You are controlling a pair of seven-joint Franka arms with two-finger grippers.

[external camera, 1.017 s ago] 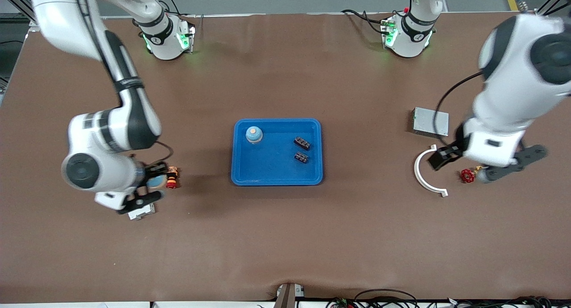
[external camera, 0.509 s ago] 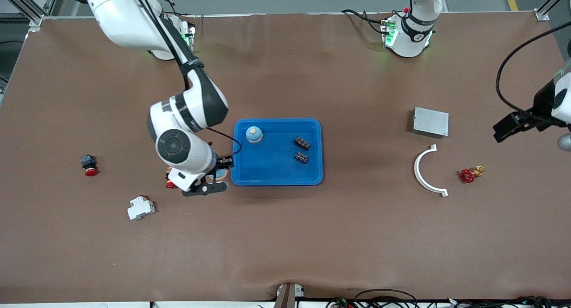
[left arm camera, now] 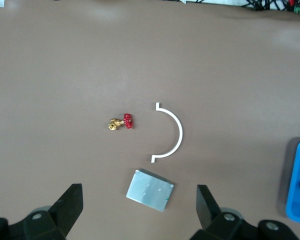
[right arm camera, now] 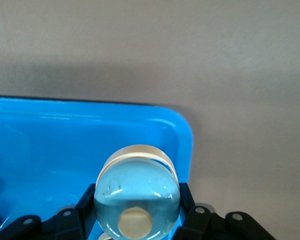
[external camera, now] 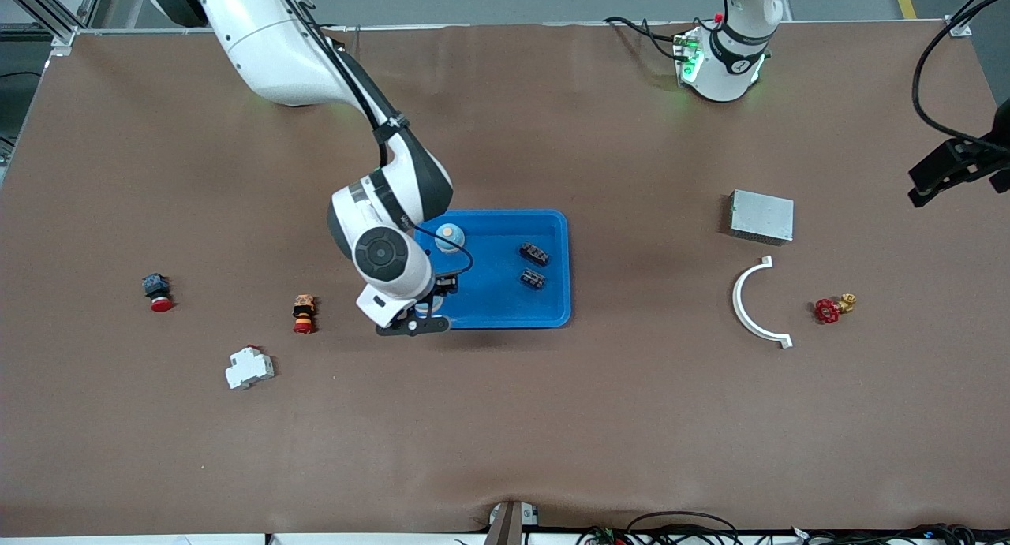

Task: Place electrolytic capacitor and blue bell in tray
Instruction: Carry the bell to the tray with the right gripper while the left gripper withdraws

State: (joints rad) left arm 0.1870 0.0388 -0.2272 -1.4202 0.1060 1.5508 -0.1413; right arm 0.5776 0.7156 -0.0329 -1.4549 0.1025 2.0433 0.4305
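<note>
Since half a second ago the right arm has carried its load from the table just beside the tray to a spot over the tray's corner nearest the front camera, at the right arm's end; the left arm has drawn a little farther up and out toward its own end of the table.

Right gripper (external camera: pixel 422 312): clamped on a blue bell (right arm camera: pixel 137 197), a pale blue dome with a tan button at its centre and a light rim. Fingers (right arm camera: pixel 86 205) press on both sides of the dome. The held bell hangs over the tray (external camera: pixel 552 222), just inside the rounded corner.

Tray contents: a second blue bell (external camera: pixel 450 237) sits in the corner farther from the front camera, at the right arm's end. Two small dark ribbed parts (external camera: pixel 534 253) (external camera: pixel 533 278) lie near the wall at the left arm's end, close together but apart.

Left gripper (left arm camera: pixel 140 212): fingers spread wide, holding nothing, waiting high over the table at the left arm's end. Below it: grey metal box (left arm camera: pixel 150 189), white curved bracket (left arm camera: pixel 172 132), red-and-brass valve (left arm camera: pixel 121 122), all apart from each other.

On the table toward the right arm's end: an orange-and-red button part (external camera: pixel 303 314), a white breaker block (external camera: pixel 248 367), a dark switch with red cap (external camera: pixel 156 290).
</note>
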